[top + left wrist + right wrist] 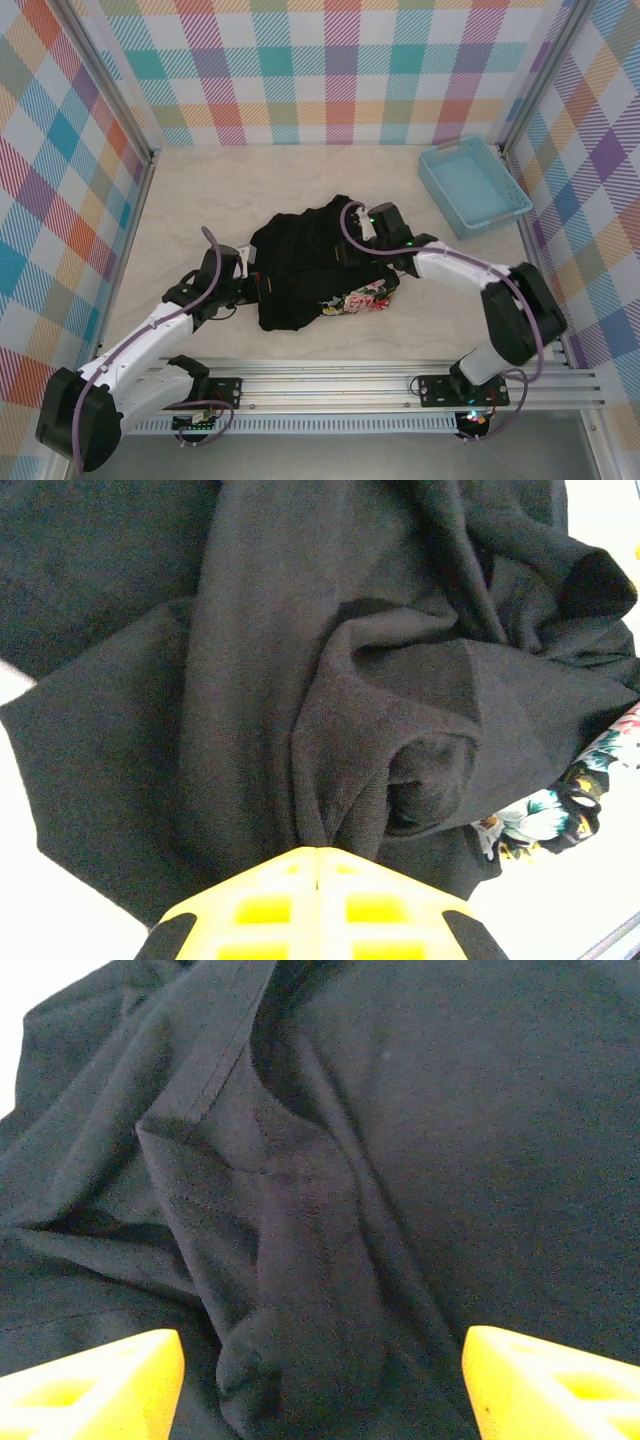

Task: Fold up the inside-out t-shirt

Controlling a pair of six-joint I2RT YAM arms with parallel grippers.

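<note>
Inside-out t-shirt (310,265) bunched at surface (200,190) centre, print (362,298) nearside. Left claw (316,852) pressed together, cloth fold pinched, likely as anchor. Right claw (320,1380) spread over seam ridge, nothing gripped.

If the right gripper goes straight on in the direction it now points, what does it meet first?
The right gripper is open over the t-shirt. A raised fold of its cloth lies between the fingers and would probably be met first. How near it is, the picture does not show.
</note>
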